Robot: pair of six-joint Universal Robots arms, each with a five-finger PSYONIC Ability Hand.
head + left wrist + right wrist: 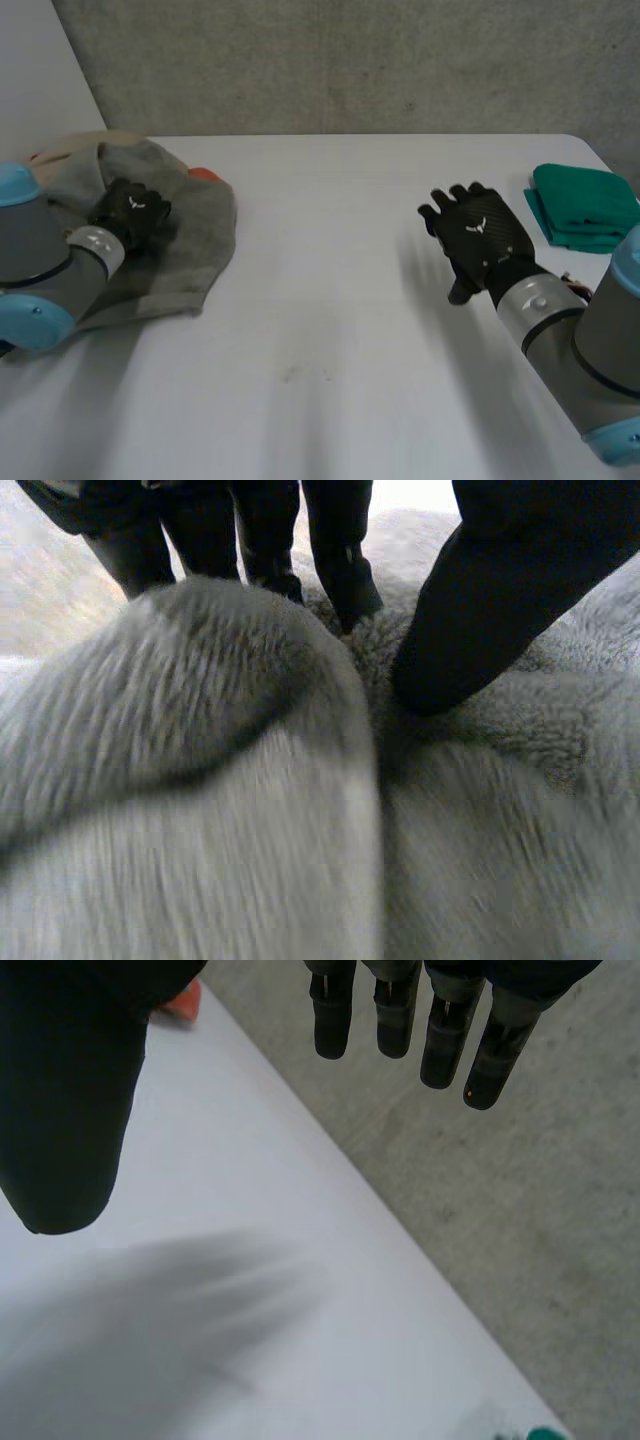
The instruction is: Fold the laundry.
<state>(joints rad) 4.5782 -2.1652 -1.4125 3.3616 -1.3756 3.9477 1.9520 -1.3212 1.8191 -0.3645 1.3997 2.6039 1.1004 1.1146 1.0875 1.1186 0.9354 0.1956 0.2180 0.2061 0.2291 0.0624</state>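
Digging into the grey fleece [200, 830], the fingers [345, 580] of the left hand [132, 212] point down into the fluff. The thumb [480, 610] presses in just beside them. A little fold of fleece is squeezed between the thumb and the fingers. The very tips sink into the fluff, so they are hard to see. This hand is on top of the fleece, near its middle.

The fleece lies in a lumpy heap on the table [330, 330], and the left arm covers part of it. A tan cloth [70, 150] peeks out behind the fleece, mostly hidden. A small orange thing [205, 174] pokes out at the far edge of the fleece. I cannot tell what it is.

The fingers [400, 1020] of the right hand [480, 235] are straight and a little spread, with the thumb held wide. It holds nothing. It hangs over bare table, well apart from the fleece. Farther still from the fleece, a folded green cloth [585, 205] lies by the table's edge. The right arm hides one corner of it.
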